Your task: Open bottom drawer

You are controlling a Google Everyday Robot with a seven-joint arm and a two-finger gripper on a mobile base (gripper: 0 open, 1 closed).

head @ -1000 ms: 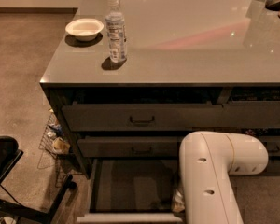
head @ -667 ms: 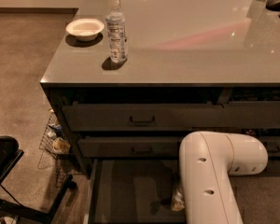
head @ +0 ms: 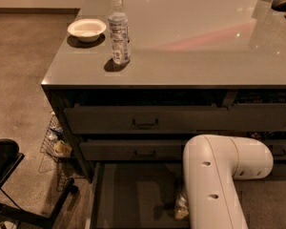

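Note:
The bottom drawer [head: 133, 194] is pulled out from the counter base towards me. Its flat, bare, dark inside shows, and its front panel and handle are below the lower edge of the view. My white arm [head: 214, 185] reaches down at the right of the drawer. My gripper [head: 181, 208] is low over the drawer's right part, mostly hidden behind the arm.
Two taller dark drawers [head: 145, 120] [head: 143, 151] with handles sit above. On the grey counter [head: 190, 42] stand a water bottle [head: 119, 32] and a white bowl [head: 86, 29]. A wire basket [head: 57, 144] and a black chair [head: 5, 175] are on the floor at left.
The bottom drawer has slid further out towards me; its front edge, seen at the bottom a second ago, has left the view. The arm has barely moved.

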